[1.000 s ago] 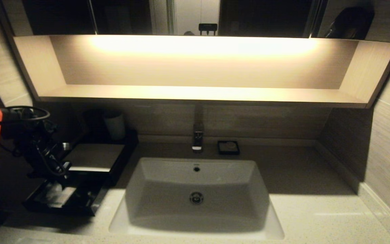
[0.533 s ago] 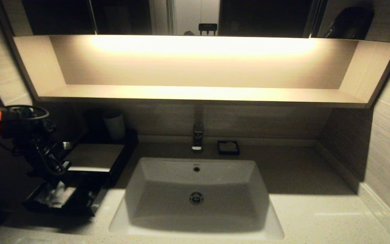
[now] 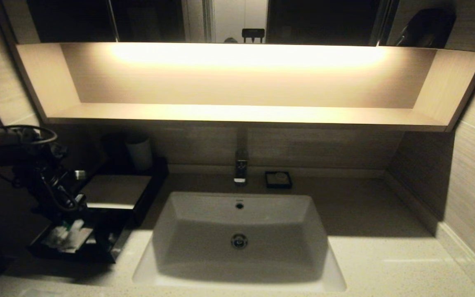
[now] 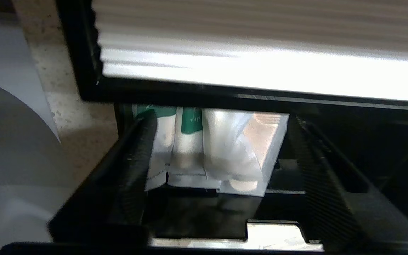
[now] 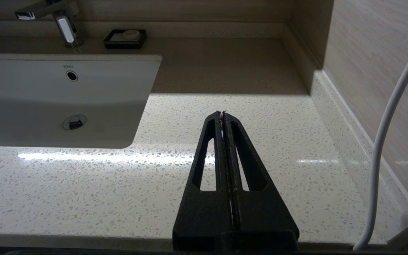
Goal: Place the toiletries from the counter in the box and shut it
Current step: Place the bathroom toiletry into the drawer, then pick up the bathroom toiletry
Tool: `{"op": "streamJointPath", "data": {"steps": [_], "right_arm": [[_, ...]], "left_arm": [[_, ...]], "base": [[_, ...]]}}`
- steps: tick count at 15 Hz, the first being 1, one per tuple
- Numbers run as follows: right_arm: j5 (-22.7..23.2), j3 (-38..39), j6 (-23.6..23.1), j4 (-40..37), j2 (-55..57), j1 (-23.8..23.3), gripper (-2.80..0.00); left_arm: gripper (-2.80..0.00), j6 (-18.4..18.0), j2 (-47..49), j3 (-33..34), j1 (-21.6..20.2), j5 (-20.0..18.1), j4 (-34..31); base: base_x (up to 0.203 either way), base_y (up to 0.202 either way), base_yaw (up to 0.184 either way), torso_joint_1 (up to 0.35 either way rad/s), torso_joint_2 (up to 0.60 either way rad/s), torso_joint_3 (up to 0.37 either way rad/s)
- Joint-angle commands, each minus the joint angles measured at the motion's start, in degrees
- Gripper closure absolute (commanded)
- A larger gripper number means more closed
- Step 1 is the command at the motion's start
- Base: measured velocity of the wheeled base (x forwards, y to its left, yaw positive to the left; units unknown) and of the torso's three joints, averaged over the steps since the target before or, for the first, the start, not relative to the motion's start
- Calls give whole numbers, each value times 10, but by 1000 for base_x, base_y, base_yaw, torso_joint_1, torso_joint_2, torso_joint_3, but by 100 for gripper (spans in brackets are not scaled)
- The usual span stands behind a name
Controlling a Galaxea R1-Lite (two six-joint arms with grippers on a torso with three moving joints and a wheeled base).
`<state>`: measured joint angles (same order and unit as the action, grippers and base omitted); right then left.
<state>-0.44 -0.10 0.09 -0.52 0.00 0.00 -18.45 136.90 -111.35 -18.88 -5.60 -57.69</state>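
1. While the left end effector [image 4: 221, 166] hangs over the pulled-out drawer [image 3: 97, 247] of the box [image 3: 116, 189], its two black fingers [image 4: 136, 166] stand spread wide, with nothing pinched between them.
2. Directly under and between those fingers lie the toiletries [image 4: 207, 152], white sachets and tubes with green marks, packed side by side on the drawer floor and partly tucked beneath the box's pale top panel [image 4: 260, 46].
3. One finger touches or nearly touches the outermost sachet; which of the two cannot be told.
4. Just beyond the end effector, at the back of the box, stands a pale cup [image 3: 139, 153].
5. Beside the drawer, away from the arm, the white basin [image 3: 239, 239] is sunk into the speckled tabletop [image 3: 386, 264].
6. Behind the basin are the tap [image 3: 241, 167] and a small black dish [image 3: 278, 180].
7. Well apart, the right end effector [image 5: 222, 115] hovers above bare tabletop near the wall, fingers pressed together.
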Motion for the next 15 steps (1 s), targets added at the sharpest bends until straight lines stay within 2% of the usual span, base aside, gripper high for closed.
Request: {"op": "streamJointPath", "data": {"steps": [1, 8, 10, 11, 12, 15], "right_arm": [[0, 0, 0, 0, 0, 0, 0], [0, 0, 0, 0, 0, 0, 0], [0, 0, 0, 0, 0, 0, 0], [0, 0, 0, 0, 0, 0, 0], [0, 0, 0, 0, 0, 0, 0], [0, 0, 0, 0, 0, 0, 0]], "left_arm": [[-280, 0, -14, 1, 0, -2, -7], [-280, 3, -64, 2, 0, -24, -27], [-280, 3, -86, 3, 0, -47, -37], [-199, 2, -99, 4, 0, -61, -46], [0, 2, -114, 4, 0, -70, -59], [0, -1, -165, 8, -1, -82, -105]], "base": [[0, 0, 0, 0, 0, 0], [0, 0, 0, 0, 0, 0], [0, 0, 0, 0, 0, 0], [0, 0, 0, 0, 0, 0], [0, 0, 0, 0, 0, 0], [0, 0, 0, 0, 0, 0]]}}
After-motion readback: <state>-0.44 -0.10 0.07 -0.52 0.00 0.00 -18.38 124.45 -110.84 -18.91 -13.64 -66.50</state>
